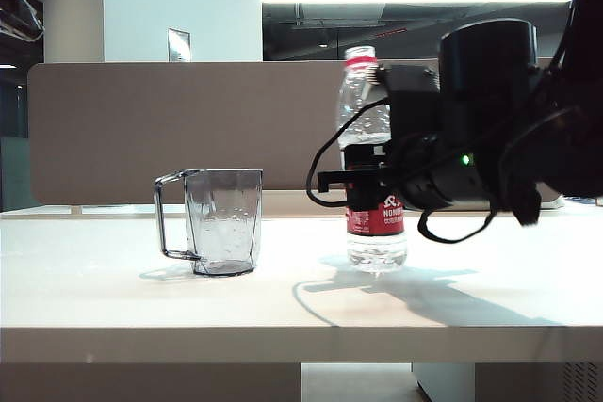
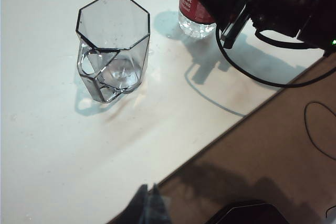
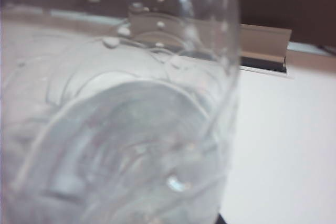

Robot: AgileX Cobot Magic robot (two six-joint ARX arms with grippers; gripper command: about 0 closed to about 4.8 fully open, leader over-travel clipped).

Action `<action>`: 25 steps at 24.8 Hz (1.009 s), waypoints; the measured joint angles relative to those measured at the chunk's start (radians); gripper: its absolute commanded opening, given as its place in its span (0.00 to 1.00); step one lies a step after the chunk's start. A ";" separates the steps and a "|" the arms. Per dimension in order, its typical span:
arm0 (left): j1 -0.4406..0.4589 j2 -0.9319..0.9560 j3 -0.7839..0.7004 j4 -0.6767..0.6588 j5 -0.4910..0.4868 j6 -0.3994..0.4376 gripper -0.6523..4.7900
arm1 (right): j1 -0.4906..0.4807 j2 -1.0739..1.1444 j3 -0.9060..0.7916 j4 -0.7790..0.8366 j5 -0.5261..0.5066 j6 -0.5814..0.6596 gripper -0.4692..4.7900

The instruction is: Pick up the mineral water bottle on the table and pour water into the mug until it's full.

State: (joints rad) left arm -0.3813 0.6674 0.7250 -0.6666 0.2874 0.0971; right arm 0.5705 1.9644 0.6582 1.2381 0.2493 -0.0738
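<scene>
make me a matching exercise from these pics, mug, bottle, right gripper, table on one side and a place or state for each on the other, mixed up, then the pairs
Column one:
1. mug
2. mineral water bottle
3. right gripper
4. table

Column two:
A. black, reaching in from the right at the bottle's middle
B. white-cream, carrying both containers
C. smoky and faceted, empty, handle turned away from the bottle
D. upright, red label, no cap on its neck

Pairs: 1-C, 2-D, 3-A, 4-B
</scene>
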 measured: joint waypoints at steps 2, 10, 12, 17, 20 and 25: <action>0.000 0.000 0.000 0.000 0.000 0.000 0.11 | 0.000 -0.028 0.016 -0.076 0.000 -0.070 0.46; 0.000 0.000 0.000 0.000 0.000 0.000 0.11 | 0.001 -0.160 0.072 -0.431 0.068 -0.471 0.47; 0.000 0.000 0.000 0.000 0.000 0.000 0.11 | 0.001 -0.183 0.085 -0.452 0.089 -0.613 0.47; 0.000 0.000 0.000 0.000 0.000 0.000 0.11 | 0.003 -0.205 0.140 -0.439 0.099 -0.773 0.47; 0.000 0.000 0.000 0.000 0.000 0.000 0.11 | 0.021 -0.205 0.173 -0.457 0.142 -0.882 0.47; 0.000 0.000 0.000 0.000 0.000 0.000 0.11 | 0.039 -0.204 0.201 -0.491 0.152 -1.070 0.47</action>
State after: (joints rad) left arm -0.3813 0.6674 0.7250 -0.6666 0.2874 0.0971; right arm 0.6098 1.7603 0.8589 0.7467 0.4011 -1.1442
